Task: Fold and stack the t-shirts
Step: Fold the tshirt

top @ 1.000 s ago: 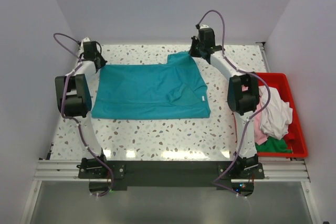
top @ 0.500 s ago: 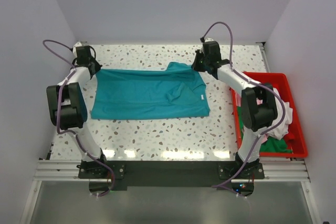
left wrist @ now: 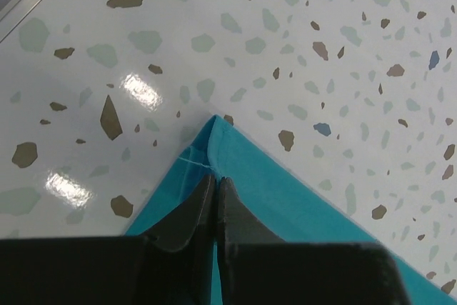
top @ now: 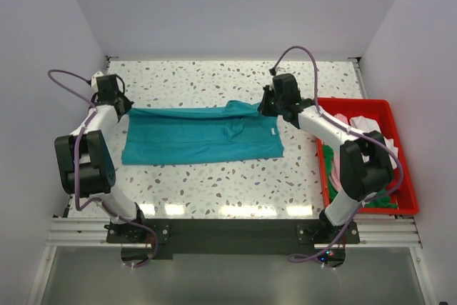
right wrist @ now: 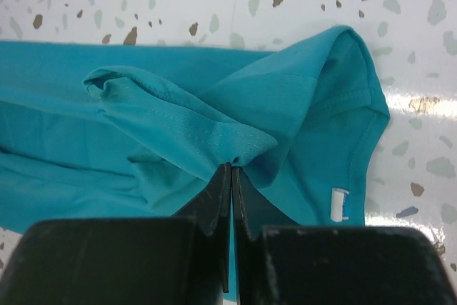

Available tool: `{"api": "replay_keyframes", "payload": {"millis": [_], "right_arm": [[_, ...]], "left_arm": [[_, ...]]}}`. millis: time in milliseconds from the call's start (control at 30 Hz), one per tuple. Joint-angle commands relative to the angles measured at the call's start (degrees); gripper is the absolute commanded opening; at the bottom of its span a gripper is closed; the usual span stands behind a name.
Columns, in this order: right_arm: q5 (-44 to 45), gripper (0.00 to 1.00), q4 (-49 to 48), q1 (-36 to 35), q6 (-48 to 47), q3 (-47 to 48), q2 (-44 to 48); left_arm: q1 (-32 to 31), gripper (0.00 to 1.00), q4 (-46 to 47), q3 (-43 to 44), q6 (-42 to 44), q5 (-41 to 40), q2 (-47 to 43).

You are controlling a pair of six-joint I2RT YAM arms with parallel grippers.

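Left hand (left wrist: 216, 180) is pressed together on a far corner of the teal t-shirt (top: 200, 137), at the end farthest from the red bin (top: 371, 103); right hand (right wrist: 230, 169) pinches a bunched ridge of the same shirt at the end nearest the bin, beside the white neck label (right wrist: 340, 205). Within the last second both hands have drawn that far edge back over the shirt's body, so the cloth on the bench (top: 214, 183) is now a narrower band. I judge the first lengthwise fold half made; the other shirts (top: 364, 125) wait in the bin
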State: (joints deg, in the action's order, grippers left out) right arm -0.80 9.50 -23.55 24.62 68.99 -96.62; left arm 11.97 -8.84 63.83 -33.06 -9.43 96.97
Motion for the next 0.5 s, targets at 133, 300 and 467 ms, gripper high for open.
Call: {"api": "replay_keyframes", "payload": {"millis": [133, 300, 467], "right_arm": [[3.35, 0.00, -2.37, -1.76, 2.00, -7.11, 6.70], [3.26, 0.00, -3.87, -2.11, 2.89, -12.64, 8.90], [2.56, 0.04, -4.57, -2.29, 3.41, -15.89, 9.95]], "left_arm": [[0.51, 0.00, -1.26, -5.56, -2.36, -2.95, -6.00], [0.51, 0.00, -1.27, -10.56, -3.68, -3.40, -8.46], [0.60, 0.29, -2.23, -14.61, -6.48, -3.66, -10.22]]}}
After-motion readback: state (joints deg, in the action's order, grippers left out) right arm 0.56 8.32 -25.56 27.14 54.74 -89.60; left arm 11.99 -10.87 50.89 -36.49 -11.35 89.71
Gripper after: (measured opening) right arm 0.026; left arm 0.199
